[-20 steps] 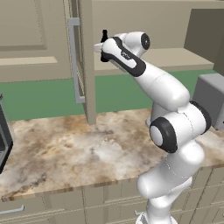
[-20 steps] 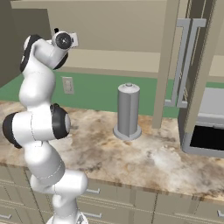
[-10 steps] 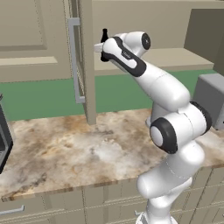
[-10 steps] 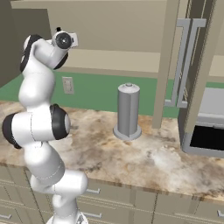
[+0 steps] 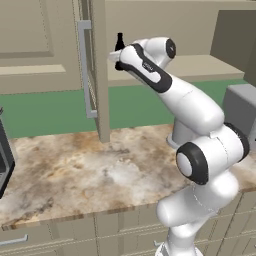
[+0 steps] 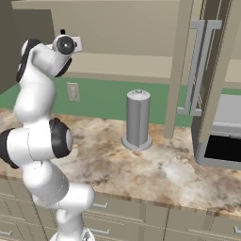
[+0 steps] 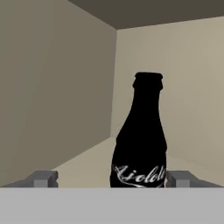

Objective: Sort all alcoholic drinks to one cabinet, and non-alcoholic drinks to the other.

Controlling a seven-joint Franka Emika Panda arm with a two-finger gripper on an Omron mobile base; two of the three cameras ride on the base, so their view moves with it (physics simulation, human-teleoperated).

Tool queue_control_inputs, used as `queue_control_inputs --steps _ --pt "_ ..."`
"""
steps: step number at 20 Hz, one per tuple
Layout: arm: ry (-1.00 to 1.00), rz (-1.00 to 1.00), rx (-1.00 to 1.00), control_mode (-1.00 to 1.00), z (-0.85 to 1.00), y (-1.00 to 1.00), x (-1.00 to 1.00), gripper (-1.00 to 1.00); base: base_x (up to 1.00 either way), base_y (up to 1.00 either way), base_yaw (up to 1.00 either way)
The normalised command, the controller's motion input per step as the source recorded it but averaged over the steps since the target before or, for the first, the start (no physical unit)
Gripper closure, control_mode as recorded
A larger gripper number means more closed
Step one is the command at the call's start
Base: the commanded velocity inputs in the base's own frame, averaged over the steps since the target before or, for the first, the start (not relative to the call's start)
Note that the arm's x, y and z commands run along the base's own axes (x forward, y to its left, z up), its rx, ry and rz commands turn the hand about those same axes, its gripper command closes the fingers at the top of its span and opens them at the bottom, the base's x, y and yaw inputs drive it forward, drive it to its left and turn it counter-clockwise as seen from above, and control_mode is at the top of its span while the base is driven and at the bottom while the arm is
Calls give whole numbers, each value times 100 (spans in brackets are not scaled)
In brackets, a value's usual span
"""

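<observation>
My gripper [image 7: 109, 178] stands spread either side of 1 black cola bottle [image 7: 140, 140], upright on the cabinet shelf [image 7: 94, 159]. Placing step; next I judge a straight retreat.

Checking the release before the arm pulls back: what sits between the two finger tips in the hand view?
The black cola bottle stands upright on the cabinet shelf between the fingertips, with a gap on the left side only; the end effector is open.

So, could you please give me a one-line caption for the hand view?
Black cola bottle standing upright on the cabinet shelf, between the gripper's open fingers.
</observation>
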Motion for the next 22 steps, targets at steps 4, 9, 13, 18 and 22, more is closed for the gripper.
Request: queue_control_inputs --steps 4,9,13,18,22 --pt "0 0 0 -100 15 -15 -89 -100 0 0 0" --pt "0 -1 0 -100 37 -18 -100 -100 0 0 0" --pt "0 -4 0 -100 38 -16 -97 -100 0 0 0" --pt "0 -7 0 -100 11 -24 -100 -100 0 0 0" --pt "2 -9 0 -100 0 -36 -100 -100 0 0 0"
